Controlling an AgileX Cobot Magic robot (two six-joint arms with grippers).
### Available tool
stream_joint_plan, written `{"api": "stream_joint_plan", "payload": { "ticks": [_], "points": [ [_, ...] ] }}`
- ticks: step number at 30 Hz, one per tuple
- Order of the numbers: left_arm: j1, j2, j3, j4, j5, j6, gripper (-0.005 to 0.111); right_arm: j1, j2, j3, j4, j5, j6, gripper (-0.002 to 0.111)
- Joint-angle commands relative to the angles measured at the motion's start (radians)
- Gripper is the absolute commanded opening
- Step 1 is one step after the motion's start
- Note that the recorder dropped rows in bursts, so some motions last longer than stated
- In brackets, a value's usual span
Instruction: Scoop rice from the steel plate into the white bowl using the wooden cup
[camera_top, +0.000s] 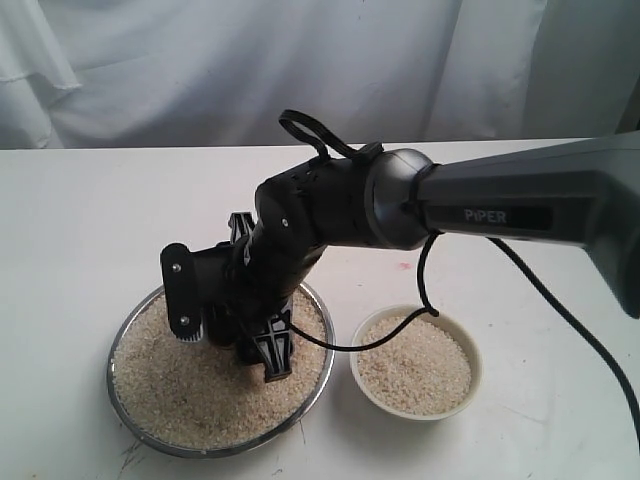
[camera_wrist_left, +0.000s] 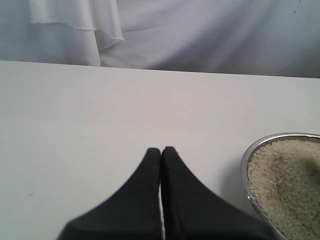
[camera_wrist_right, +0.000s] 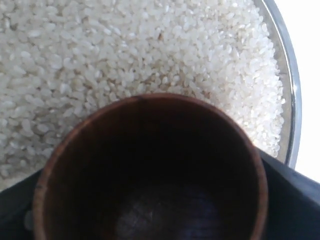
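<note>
The cup (camera_wrist_right: 150, 170) is held between the jaws of the right gripper (camera_top: 230, 325), which are spread wide around its round body. It is kept low over the rice (camera_wrist_right: 125, 45) in the plate (camera_wrist_right: 292, 100), with the mouth turned away from the grains. This is judged to be the position for a scoop, because the inside is seen dark and empty. Whether the lip touches the rice cannot be told. In the exterior view the cup is hidden behind the gripper.

The left gripper (camera_wrist_left: 161, 150) is closed on nothing, with its two fingers pressed together. It is kept above the bare tabletop (camera_wrist_left: 75, 110) near the plate rim, probably so that the way is left free for the other arm.

The plate is set well apart from the tabletop edge by the curtain (camera_top: 200, 70). The bowl (camera_top: 414, 414) is placed just beside it, so only a short carry is needed. Much rice is already seen in the bowl.

The cup is of reddish-brown wood with a fine grain and a thick, smooth lip. The grains are small, dry and off-white, and they lie loose. The plate is shallow with a thin, shiny metal rim. The bowl is glossy, white, round and thick-walled.
</note>
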Motion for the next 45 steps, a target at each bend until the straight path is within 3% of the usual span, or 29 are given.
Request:
{"api": "stream_joint_plan", "payload": {
  "ticks": [1, 4, 9, 17, 23, 31, 37, 45],
  "points": [
    [0.002, -0.004, 0.005, -0.002, -0.007, -0.001, 0.000, -0.010, -0.017, -0.002, -0.030, -0.007, -0.010, 0.044],
    [0.002, -0.004, 0.005, -0.002, -0.007, -0.001, 0.000, -0.010, -0.017, -0.002, -0.099, -0.015, -0.019, 0.033],
    [0.002, -0.004, 0.005, -0.002, -0.007, -0.001, 0.000, 0.000, -0.017, -0.002, -0.167, -0.115, -0.019, 0.000],
    [0.002, -0.004, 0.005, -0.002, -0.007, -0.001, 0.000, 0.041, -0.017, -0.002, -0.308, -0.178, -0.024, 0.000],
    [0.002, -0.004, 0.005, -0.002, -0.007, -0.001, 0.000, 0.028, -0.017, -0.002, -0.097, -0.123, 0.029, 0.000],
    [0.002, -0.004, 0.005, -0.002, -0.007, -0.001, 0.000, -0.012, -0.014, -0.002, 0.036, -0.068, 0.030, 0.001],
    [0.002, -0.004, 0.005, -0.002, -0.007, -0.001, 0.000, -0.021, -0.014, -0.002, 0.068, -0.070, 0.046, 0.010],
    [0.002, -0.004, 0.005, -0.002, -0.007, -0.001, 0.000, -0.023, -0.019, -0.002, 0.113, -0.158, 0.166, 0.010]
  ]
}}
